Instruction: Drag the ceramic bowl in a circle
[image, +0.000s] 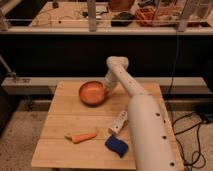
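The ceramic bowl (92, 93) is round, shallow and orange-red, and sits on the wooden table (60, 150) near its far edge, a little left of centre. My white arm reaches from the lower right across the table to the bowl. My gripper (106, 89) is at the bowl's right rim, touching or gripping it; the wrist hides the contact.
A carrot (81, 136) lies near the table's front left. A blue sponge (117, 146) lies at the front centre. A white oblong object (117, 121) lies just behind the sponge, next to my arm. A dark shelf and railing stand behind the table.
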